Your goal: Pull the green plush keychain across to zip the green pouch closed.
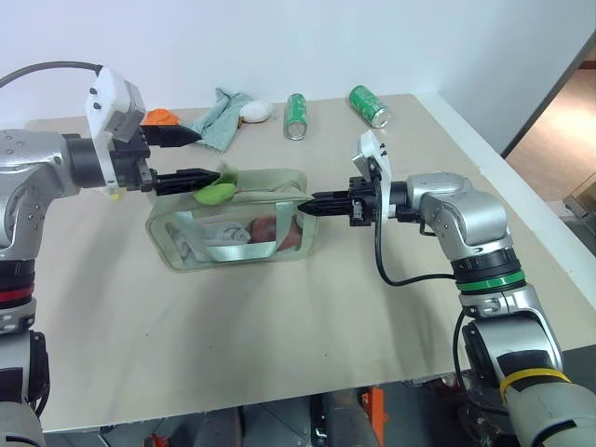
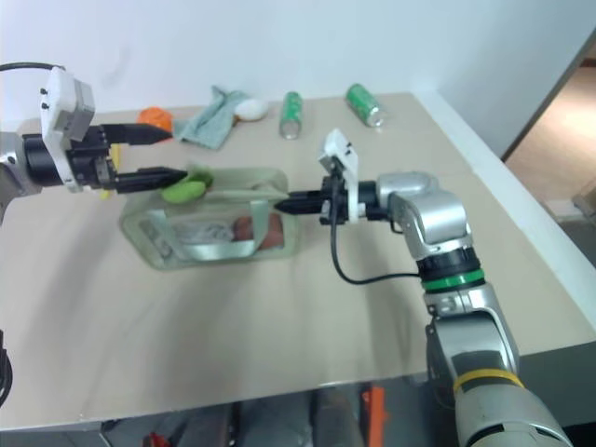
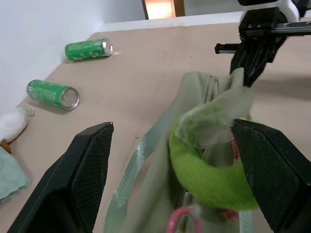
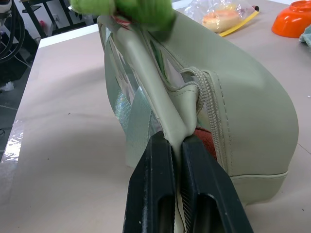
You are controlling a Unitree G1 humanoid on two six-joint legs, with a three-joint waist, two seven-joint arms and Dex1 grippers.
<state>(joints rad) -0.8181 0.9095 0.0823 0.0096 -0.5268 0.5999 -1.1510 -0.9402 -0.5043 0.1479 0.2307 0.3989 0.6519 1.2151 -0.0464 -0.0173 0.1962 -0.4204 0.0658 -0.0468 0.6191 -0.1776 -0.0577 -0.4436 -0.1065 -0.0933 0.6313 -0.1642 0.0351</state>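
Note:
The green pouch (image 1: pixel 233 237) stands on the table, a boxy sage-green bag with clear side windows. The green plush keychain (image 1: pixel 216 193) rests on its top at the end toward my left arm. In the left wrist view the keychain (image 3: pixel 209 179) and its pink ring (image 3: pixel 182 218) lie between the spread fingers, closer to one finger (image 3: pixel 272 174). My left gripper (image 1: pixel 207 155) is open and holds nothing. My right gripper (image 1: pixel 307 207) is shut on the pouch's strap end (image 4: pixel 167 131) at the opposite side. The zipper (image 4: pixel 210 102) runs along the top.
Two green cans (image 1: pixel 296 115) (image 1: pixel 369 105) lie at the back of the table. A teal cloth (image 1: pixel 219 116), a white object (image 1: pixel 256 112) and an orange bowl (image 1: pixel 161 117) sit at the back left. The table's edge (image 1: pixel 521 214) runs along the right.

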